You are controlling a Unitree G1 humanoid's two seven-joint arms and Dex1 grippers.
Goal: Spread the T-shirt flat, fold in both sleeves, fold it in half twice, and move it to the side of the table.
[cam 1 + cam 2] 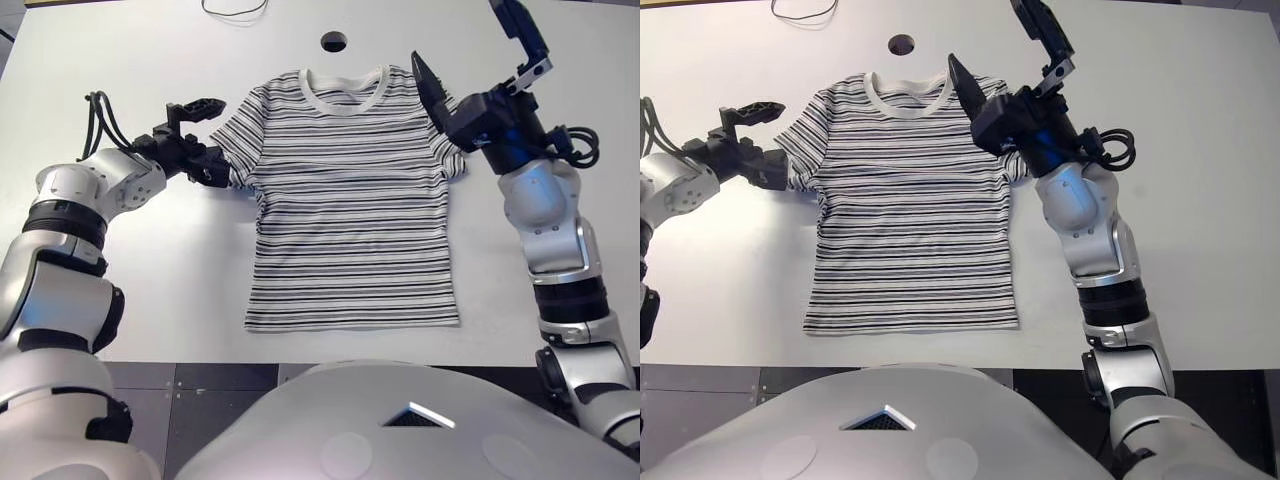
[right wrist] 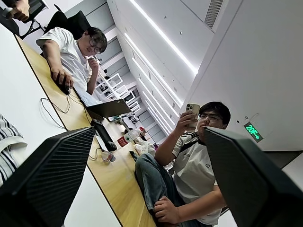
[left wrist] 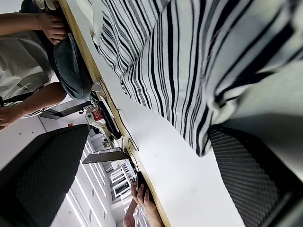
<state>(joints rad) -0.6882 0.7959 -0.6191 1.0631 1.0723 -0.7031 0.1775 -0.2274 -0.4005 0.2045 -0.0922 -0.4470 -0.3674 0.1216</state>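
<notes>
The striped T-shirt (image 1: 350, 210) lies face up in the middle of the white bench (image 1: 150, 280), collar (image 1: 345, 95) away from the robot and hem (image 1: 350, 318) towards it, spread fairly flat with only slight ripples. The left pincer (image 1: 212, 140) sits at the outer edge of the left sleeve (image 1: 240, 125) with its fingers apart, one above the cloth and one low by the bench; from the wrist, the sleeve's edge drapes against one ribbed pad (image 3: 246, 184), but nothing is clamped. The right pincer (image 1: 475, 55) hangs above the shirt's right shoulder, fingers spread wide and holding nothing, with the right sleeve (image 1: 456, 165) poking out beneath it. This looks like thin knit cotton: very light, limp, with no stiffness of its own, so it will sag and crease wherever it is not supported and will probably drag the rest of the shirt along if pulled sideways across the smooth surface. I'd say the sensible places to pinch are the sleeve cuffs, right at the doubled edge where a low finger can slip under, then lift a little and carry each sleeve inward over the chest. For the later halving folds, the hem corners and shoulder seams seem the surest holds, one in each pincer, so the fold line stays straight.
</notes>
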